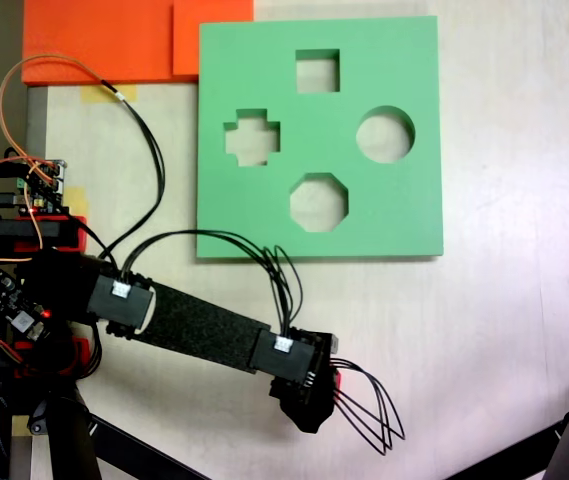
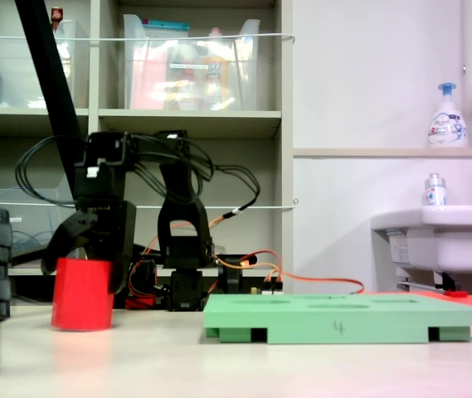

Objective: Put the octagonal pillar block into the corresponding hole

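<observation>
The bench [image 1: 524, 330] carries the green foam board [image 1: 384, 215], whose octagonal hole [image 1: 318, 202] sits empty, so the insertion is not yet done. The gripper [image 2: 86, 249] is down around the octagonal pillar block [image 2: 82, 294], which stands on the bench well apart from the board; whether the jaws actually clamp it I cannot tell. From above, the gripper [image 1: 309, 395] hides the block but shows the cutouts' shapes; the side view reveals the block.
</observation>
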`<move>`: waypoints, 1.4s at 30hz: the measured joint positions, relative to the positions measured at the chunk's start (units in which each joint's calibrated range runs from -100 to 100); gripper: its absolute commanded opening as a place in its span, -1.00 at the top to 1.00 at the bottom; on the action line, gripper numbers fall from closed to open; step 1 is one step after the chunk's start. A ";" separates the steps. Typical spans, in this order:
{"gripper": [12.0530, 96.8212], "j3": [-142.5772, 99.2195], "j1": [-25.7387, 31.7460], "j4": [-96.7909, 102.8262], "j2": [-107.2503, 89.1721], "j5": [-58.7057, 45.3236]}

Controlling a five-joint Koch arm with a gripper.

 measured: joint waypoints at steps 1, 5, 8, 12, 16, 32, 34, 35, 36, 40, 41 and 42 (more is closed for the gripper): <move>0.18 0.00 0.00 -0.39 0.41 0.00; 0.18 0.10 0.00 -2.06 1.37 0.44; 0.18 0.20 0.00 -3.13 1.50 0.83; 0.18 0.20 0.05 -4.60 1.50 0.98; 0.19 0.10 0.20 -7.15 -1.64 0.98; 0.27 -1.57 7.23 -11.45 -25.44 5.67; 0.27 -1.57 9.08 -11.45 -27.77 7.03; 0.27 -1.57 10.06 -11.45 -28.73 7.91; 0.27 -1.57 11.04 -11.45 -29.27 8.89; 0.27 -1.57 15.14 -11.45 -29.69 13.33; 0.27 -1.57 16.12 -11.45 -29.69 14.65; 0.27 -1.57 17.09 -11.45 -29.69 16.12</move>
